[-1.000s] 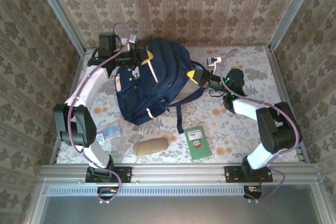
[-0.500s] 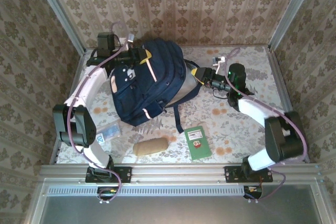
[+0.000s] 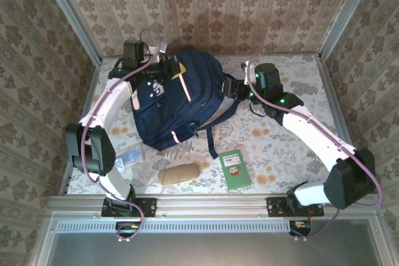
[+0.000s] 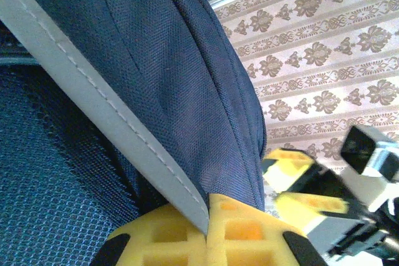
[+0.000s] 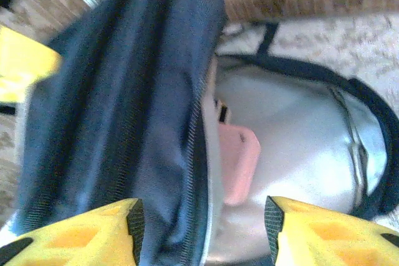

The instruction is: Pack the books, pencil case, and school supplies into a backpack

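The navy backpack (image 3: 181, 101) lies at the table's back centre with its top toward the wall. My left gripper (image 3: 167, 70) is shut on a grey trim strip at the bag's top edge (image 4: 207, 216). My right gripper (image 3: 229, 85) stands open at the bag's right side. Its jaws straddle the zip edge and the grey back panel (image 5: 202, 232), beside a pink tab (image 5: 240, 163). A small green book (image 3: 234, 168) lies flat at the near centre right. A tan pencil case (image 3: 179, 174) lies left of that book. A blue-and-white packet (image 3: 128, 156) rests near the left arm.
Dark backpack straps (image 3: 212, 135) trail toward the green book. Metal frame posts and patterned walls close in the table on three sides. A rail (image 3: 212, 204) runs along the near edge. The right gripper's yellow fingers (image 4: 305, 207) are close beside my left gripper.
The right gripper has opened and turned, staying at the bag's side. The backpack has shifted slightly. The left gripper stays shut on the bag.
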`<action>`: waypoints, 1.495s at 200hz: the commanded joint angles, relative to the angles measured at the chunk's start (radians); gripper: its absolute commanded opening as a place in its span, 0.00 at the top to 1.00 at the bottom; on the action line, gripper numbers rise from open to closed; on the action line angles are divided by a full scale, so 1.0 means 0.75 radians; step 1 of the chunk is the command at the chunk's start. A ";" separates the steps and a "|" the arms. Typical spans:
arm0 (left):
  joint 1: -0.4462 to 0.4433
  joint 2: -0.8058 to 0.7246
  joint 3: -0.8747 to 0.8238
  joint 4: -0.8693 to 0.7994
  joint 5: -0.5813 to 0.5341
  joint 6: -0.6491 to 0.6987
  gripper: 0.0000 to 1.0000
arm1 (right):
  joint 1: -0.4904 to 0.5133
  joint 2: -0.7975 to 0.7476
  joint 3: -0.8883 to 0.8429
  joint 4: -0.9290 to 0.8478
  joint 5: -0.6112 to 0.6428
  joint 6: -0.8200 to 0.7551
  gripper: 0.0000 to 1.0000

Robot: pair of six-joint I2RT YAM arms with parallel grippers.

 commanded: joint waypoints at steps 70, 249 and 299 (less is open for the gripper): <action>-0.023 -0.058 0.104 -0.016 0.066 0.081 1.00 | 0.003 0.103 0.037 -0.020 -0.019 -0.006 1.00; 0.143 -0.161 0.097 0.033 0.176 0.050 1.00 | -0.361 0.385 -0.447 2.033 -1.082 1.253 1.00; 0.142 -0.158 0.184 0.071 0.178 -0.004 1.00 | -0.350 0.414 -0.423 1.869 -1.067 1.262 1.00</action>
